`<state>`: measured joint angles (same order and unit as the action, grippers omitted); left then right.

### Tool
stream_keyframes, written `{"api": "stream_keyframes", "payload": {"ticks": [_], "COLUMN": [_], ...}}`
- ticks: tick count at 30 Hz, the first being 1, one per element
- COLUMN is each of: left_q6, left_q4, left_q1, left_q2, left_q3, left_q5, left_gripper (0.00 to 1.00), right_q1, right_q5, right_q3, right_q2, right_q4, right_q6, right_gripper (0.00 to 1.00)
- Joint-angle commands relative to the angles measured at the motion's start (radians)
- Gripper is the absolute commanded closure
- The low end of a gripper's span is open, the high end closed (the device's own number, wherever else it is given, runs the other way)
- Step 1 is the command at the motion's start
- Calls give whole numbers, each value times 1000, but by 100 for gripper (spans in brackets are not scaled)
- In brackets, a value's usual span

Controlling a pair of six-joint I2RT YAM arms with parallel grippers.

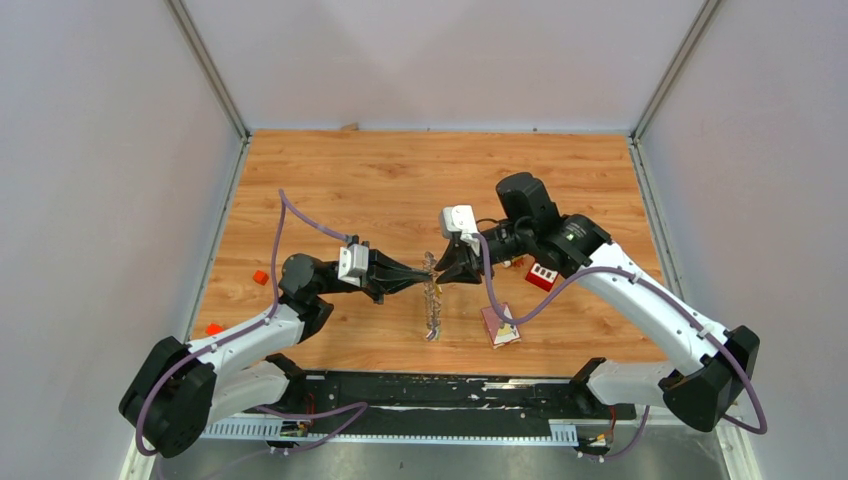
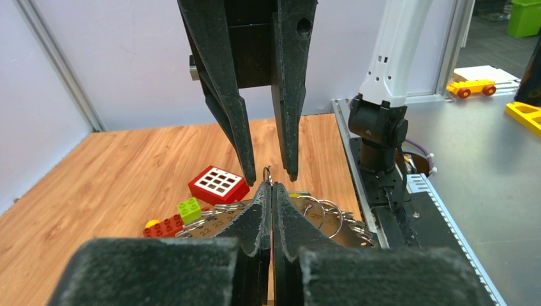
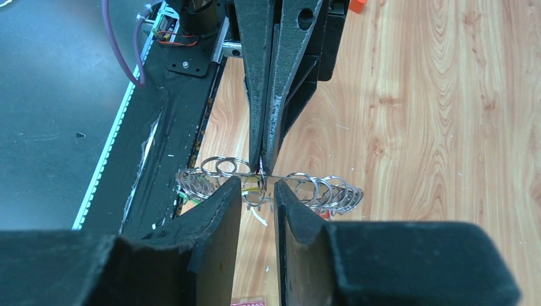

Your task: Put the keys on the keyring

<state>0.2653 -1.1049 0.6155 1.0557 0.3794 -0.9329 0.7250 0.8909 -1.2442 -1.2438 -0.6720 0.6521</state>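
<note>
Keyring [image 3: 322, 190] (tags stamped 22, 23) pinched by left end effector [image 2: 272, 190]; right end effector [image 3: 258, 187] narrowly parted.

The table [image 1: 380, 190] I work on looks like wood, smooth with a soft shine. The keyring [image 3: 312, 188] is thin bare metal, bright and shiny, and so are its little rings. My left gripper [image 2: 272, 186] has black fingers [image 2: 255, 223] that look matt and a bit rough, like rubber. The red block [image 2: 218, 183] and the toy bricks [image 2: 189, 209] are smooth, glossy plastic. The shell of my right arm [image 1: 640, 295] is smooth white plastic, not very shiny.
</note>
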Motion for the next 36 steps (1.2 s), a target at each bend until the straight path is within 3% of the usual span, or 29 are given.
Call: {"api": "stream_keyframes", "payload": {"ticks": [1,17,23,30,35,36], "left_q6": [10,11,12,11,-40,-71], "left_q4": [-75,-74,-74,-71,-13,20], "left_q1": [3,3,3,3,3,4], "left_q2": [-7,-7,-4,-5,-12,-16], "left_q3": [18,18,17,15,22,29], "left_q5": [20,22,22,24,29,24], "left_gripper": [100,100,100,100,100,96], "right_q1": [8,12,14,15,22,32], "right_q5": [13,19,20,6,-67,-98], "right_q3": [13,21,23,19,-32,-54], "right_q2": [-4,-11,-16,-12,-10,-15], "right_q4": [38,44,51,44,-19,-61], "right_q6": [-2,-6,-14,-8,21,32], "right_gripper": [76,79,85,100,100,100]}}
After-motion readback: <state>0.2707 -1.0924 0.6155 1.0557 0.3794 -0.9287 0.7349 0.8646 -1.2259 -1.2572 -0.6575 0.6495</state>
